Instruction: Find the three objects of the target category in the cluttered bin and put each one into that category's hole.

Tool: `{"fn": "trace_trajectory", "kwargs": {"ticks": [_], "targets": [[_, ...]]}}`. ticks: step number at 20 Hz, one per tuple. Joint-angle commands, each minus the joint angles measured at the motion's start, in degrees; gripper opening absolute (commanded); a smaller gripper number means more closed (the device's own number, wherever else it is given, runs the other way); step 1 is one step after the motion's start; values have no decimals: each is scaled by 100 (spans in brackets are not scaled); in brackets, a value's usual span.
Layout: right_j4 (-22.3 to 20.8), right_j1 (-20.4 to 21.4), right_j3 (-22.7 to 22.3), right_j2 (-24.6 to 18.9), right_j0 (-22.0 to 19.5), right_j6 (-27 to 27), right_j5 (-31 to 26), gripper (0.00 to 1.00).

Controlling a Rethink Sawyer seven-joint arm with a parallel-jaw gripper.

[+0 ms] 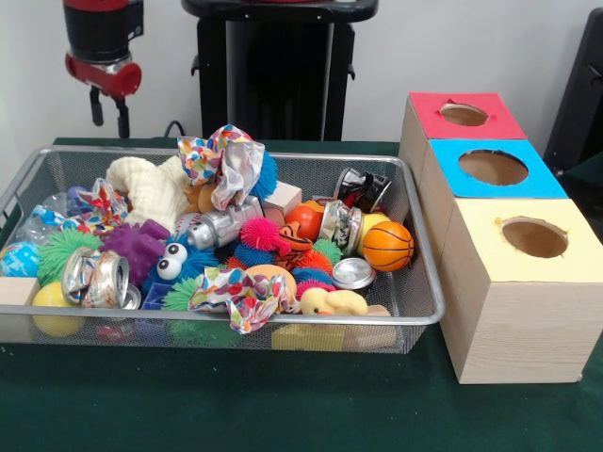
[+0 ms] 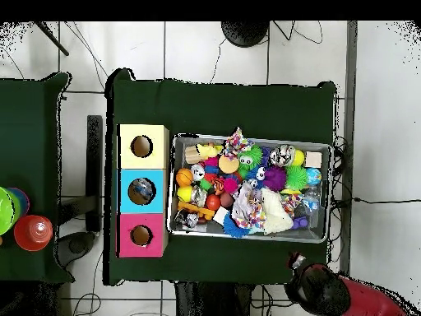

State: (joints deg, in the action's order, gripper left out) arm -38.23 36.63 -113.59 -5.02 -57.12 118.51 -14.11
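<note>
Plainly the target category is not named, so the likeliest candidates are judged from what lies in the wire bin (image 1: pixel 415 315) on the green desk (image 1: pixel 236 405). Crushed metal cans show in several spots: one (image 1: pixel 94 278) near the bin's front rim beside a yellow ball, one (image 1: pixel 336 223) just beside the small basketball (image 1: pixel 387 246), and a dark one (image 1: pixel 363 188) against the bin's back rim. These look light, thin-walled and slick, already dented, so a pinch across the flattened sides should hold better than one on the rounded ends. The spiky rubber balls, such as the pink one (image 1: pixel 263 234) near the bin's middle, look soft and springy and would squash under a grasp. The basketball looks firm and liable to roll. Beside the bin stand three boxes, with the yellow hole (image 1: pixel 534 236) nearest its front corner, then the blue hole (image 1: pixel 493 167) and the red hole (image 1: pixel 464 114). The gripper (image 1: pixel 109 113) hangs above the bin's back corner, well apart from everything, its two short fingers spread and empty.
</note>
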Motion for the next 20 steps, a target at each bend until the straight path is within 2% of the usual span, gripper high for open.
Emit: {"fn": "trace_trajectory", "kwargs": {"ticks": [1,6,10,20], "targets": [[87,-621,1304,-837,-253,-655,-623,100],[12,-1025,1806,-1041,-351,-831,-768,100],[-2,-1144,2104,-1109,-274,-872,-907,100],[161,-978,2266,-1141,-89,-733,-1609,100]]}}
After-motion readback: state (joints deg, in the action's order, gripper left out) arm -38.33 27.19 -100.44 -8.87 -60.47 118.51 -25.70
